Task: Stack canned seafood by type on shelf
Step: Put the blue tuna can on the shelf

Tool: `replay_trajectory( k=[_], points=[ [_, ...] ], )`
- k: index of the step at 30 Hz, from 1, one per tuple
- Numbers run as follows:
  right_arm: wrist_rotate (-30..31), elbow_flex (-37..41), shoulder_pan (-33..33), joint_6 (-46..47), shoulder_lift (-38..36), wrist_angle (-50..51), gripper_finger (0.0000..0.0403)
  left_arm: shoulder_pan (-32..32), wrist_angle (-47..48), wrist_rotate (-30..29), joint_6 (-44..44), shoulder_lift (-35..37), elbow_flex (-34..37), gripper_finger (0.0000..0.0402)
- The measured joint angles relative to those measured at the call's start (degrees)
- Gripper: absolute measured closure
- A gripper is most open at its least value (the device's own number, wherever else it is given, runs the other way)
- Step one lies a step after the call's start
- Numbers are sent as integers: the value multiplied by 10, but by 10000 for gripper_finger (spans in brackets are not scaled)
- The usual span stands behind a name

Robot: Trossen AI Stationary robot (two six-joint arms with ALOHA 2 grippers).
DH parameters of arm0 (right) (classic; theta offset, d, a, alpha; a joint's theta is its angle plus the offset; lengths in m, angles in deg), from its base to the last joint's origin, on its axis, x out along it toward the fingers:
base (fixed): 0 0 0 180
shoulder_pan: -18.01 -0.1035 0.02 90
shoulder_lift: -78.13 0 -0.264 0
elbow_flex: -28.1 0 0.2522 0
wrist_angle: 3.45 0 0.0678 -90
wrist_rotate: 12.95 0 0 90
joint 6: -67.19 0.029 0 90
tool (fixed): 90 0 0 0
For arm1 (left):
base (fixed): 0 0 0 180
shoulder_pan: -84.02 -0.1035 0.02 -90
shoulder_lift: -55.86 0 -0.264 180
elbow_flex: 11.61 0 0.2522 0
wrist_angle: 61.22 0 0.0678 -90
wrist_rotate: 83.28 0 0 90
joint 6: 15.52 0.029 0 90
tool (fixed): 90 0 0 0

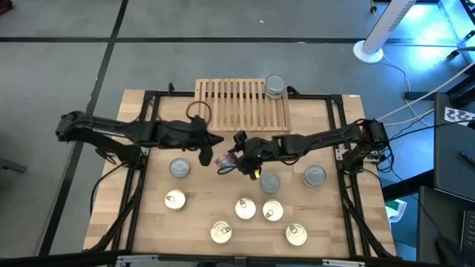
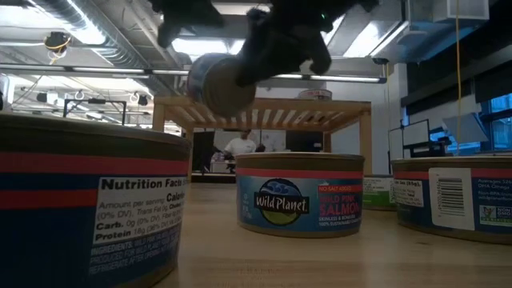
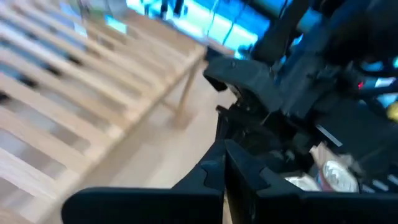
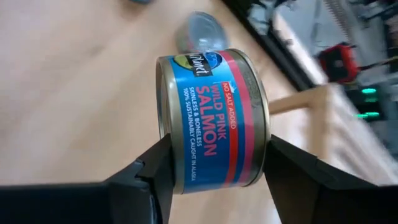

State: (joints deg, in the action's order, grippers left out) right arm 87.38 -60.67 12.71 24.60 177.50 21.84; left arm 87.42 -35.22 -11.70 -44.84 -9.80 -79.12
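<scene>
My right gripper (image 1: 231, 159) is shut on a blue-and-pink salmon tin (image 4: 211, 118), held in the air over the table's middle, in front of the light-wood slatted shelf (image 1: 243, 104). One silver-lidded tin (image 1: 274, 86) stands on the shelf's far right corner. My left gripper (image 1: 205, 152) hangs shut and empty just left of the held tin. On the table stand three silver-lidded tins (image 1: 179, 168) (image 1: 270, 182) (image 1: 315, 176) and several gold-lidded ones (image 1: 246, 208). My right gripper pinches the tin by its two flat ends (image 4: 163, 155), one finger on each. The fingers (image 4: 292, 174) slant down from the table's right side. The tin lies on its side, its label band facing the wrist camera, lifted clear of the table (image 2: 220, 84).
Black frame rails (image 1: 141, 185) run along both sides of the tabletop, with cables outside them. In the low view a salmon tin (image 2: 300, 194) stands under the raised one, and one large near tin fills the left. The shelf's slats (image 3: 74, 81) are bare left of the silver tin.
</scene>
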Motion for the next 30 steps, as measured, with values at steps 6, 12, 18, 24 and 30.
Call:
replay_trajectory(
  k=[6, 12, 18, 24, 30],
  points=[
    [77, -51, 0, -57, 0, 25, 203, 0, 1, -38, 40, 45, 0, 401],
    [160, -82, 0, -135, 0, 10, 202, 0, 2, -55, 78, 52, 0, 401],
    [233, -83, 6, -221, 0, -34, 202, 0, -6, -78, 105, 52, 0, 401],
    [232, -83, 33, -275, 7, -73, 201, 0, -26, -79, 129, 39, 0, 401],
    [229, -83, 77, -282, 20, -84, 201, 0, -24, -80, 153, 16, 0, 401]
  ],
)
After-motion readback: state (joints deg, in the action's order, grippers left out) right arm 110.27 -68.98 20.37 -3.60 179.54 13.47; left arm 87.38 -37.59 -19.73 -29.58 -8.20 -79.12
